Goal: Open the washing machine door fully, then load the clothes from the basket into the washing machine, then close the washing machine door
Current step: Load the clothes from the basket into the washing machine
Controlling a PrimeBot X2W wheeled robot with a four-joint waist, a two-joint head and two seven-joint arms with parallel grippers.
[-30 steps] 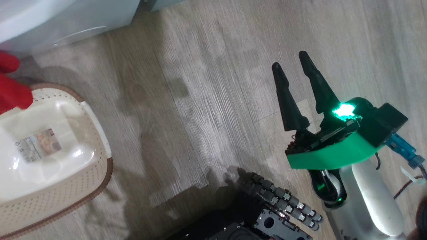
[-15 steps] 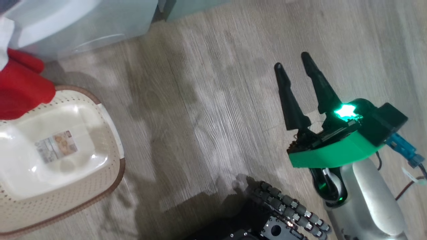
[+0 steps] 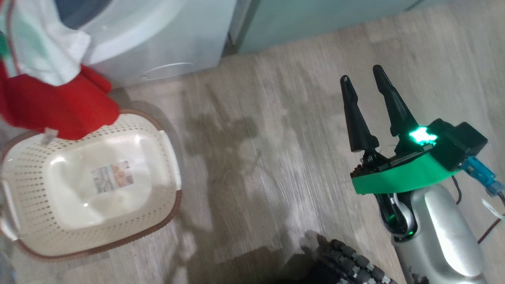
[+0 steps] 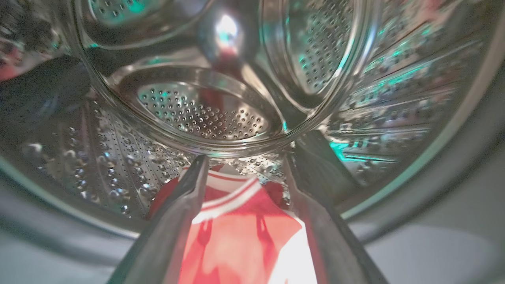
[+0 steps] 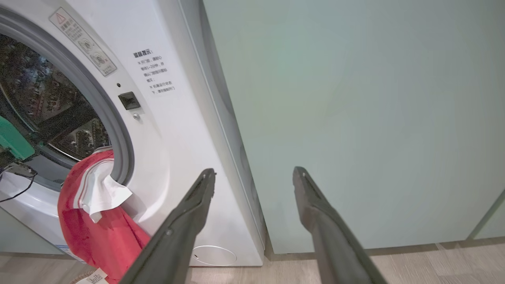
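Red soft clothes [image 5: 98, 232] hanging from steel drum [image 4: 197, 114], perforated cream basket [image 3: 165, 197], left fingers [image 4: 177, 221] and right fingers [image 3: 355, 118] splayed.

Clothes [image 3: 59, 106] running off head view's left edge. Washing machine [image 3: 165, 43] getting cropped at top. Basket [image 3: 158, 193] label [image 3: 112, 178] print showing too small for reading. Floor [image 3: 256, 138] smearing with blur.

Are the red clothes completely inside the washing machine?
No, the clothes hang from the opening down the front of the washing machine.
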